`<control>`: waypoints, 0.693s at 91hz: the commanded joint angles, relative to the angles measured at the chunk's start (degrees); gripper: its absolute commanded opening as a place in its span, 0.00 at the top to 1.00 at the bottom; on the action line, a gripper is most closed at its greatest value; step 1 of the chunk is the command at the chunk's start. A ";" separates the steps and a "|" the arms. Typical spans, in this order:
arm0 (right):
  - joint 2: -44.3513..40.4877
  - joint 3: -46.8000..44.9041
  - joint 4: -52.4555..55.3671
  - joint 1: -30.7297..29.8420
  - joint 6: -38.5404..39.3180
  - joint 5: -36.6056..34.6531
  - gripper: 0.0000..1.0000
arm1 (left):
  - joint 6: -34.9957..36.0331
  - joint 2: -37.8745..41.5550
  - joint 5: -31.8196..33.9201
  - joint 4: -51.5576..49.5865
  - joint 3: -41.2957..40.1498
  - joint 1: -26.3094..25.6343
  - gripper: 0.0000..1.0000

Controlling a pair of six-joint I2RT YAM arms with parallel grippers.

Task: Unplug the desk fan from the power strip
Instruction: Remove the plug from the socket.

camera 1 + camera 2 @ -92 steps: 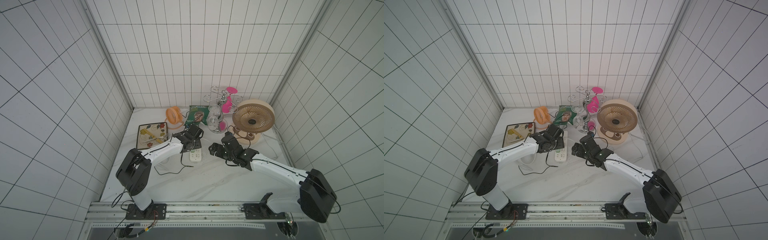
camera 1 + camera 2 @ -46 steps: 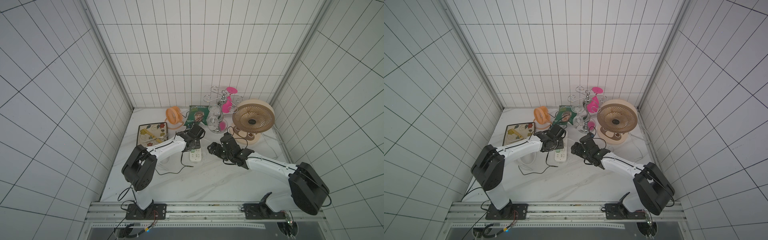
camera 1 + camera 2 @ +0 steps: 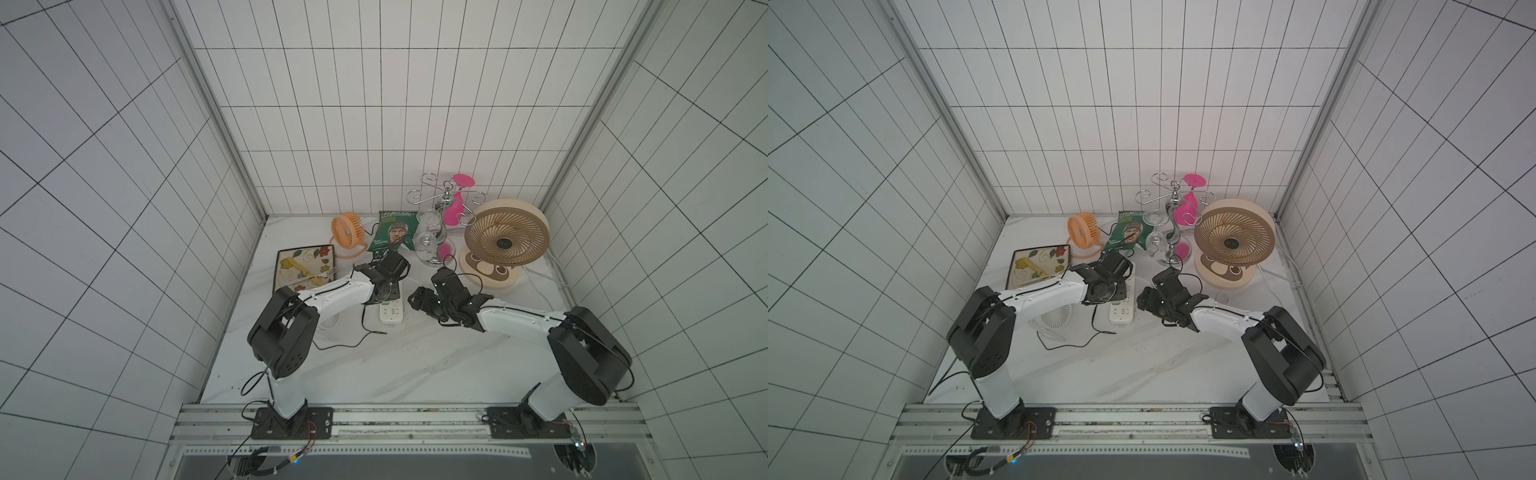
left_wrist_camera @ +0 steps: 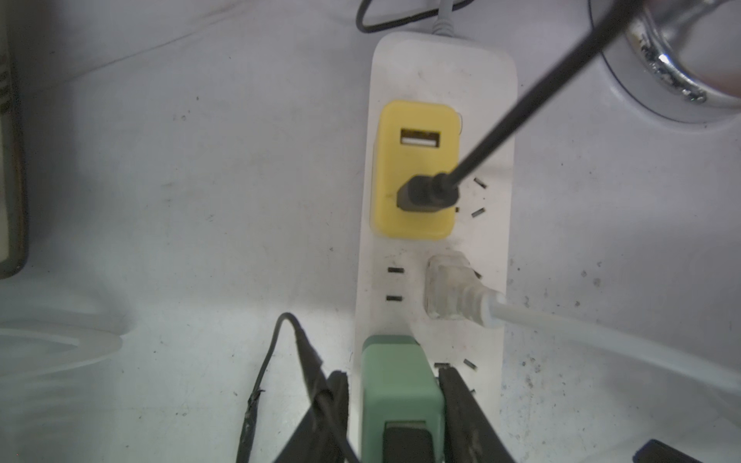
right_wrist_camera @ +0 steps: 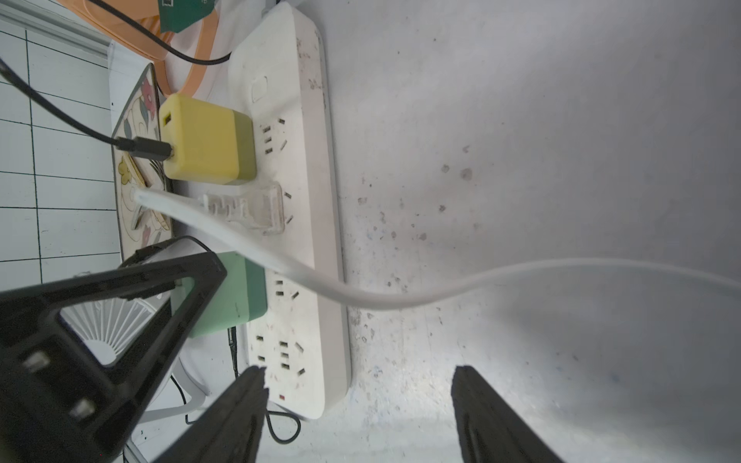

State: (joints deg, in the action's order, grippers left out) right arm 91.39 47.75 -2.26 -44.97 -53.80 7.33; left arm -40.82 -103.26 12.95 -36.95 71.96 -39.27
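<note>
1. Plate (image 3: 305,270) with a flower pattern lies at the left of the marble table (image 3: 395,365), with a small orange fan (image 3: 348,232) standing just behind it.
2. The left gripper (image 4: 393,373) reaches down onto the power strip, its jaws drawn in around a green adapter (image 4: 397,401) plugged into the strip. One finger (image 4: 461,401) lies against the adapter's side, but I cannot tell whether both press on it.
3. The power strip (image 3: 391,313) lies flat mid-table between the two arms, in front of a green snack bag (image 3: 395,235). It also carries a yellow USB adapter (image 4: 417,116) with a black cable in it, and a clear plug (image 4: 445,288) on a white cord.
4. The right gripper (image 5: 359,381) hovers at the strip's near end with its jaws spread wide and nothing between them. One fingertip is over the strip's corner and the other over bare table.
5. A wire glass rack (image 3: 446,199) and a beige fan (image 3: 505,237) stand at the right rear.
</note>
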 commanded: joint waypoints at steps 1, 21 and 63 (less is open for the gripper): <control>2.26 2.62 -0.14 0.32 1.41 1.54 0.27 | 0.57 -1.21 0.50 0.83 -0.52 0.20 0.65; 6.11 5.36 -0.18 0.27 2.39 3.14 0.29 | 0.48 -0.94 0.41 1.38 -0.87 0.08 0.77; 12.34 9.47 -1.85 0.41 4.23 8.57 0.38 | 0.61 0.93 0.62 1.97 -1.87 -0.14 0.95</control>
State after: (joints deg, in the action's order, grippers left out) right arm 102.30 55.92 -3.29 -44.97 -50.68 13.74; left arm -40.21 -103.02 13.30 -36.25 71.44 -39.38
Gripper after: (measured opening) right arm 0.627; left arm 0.298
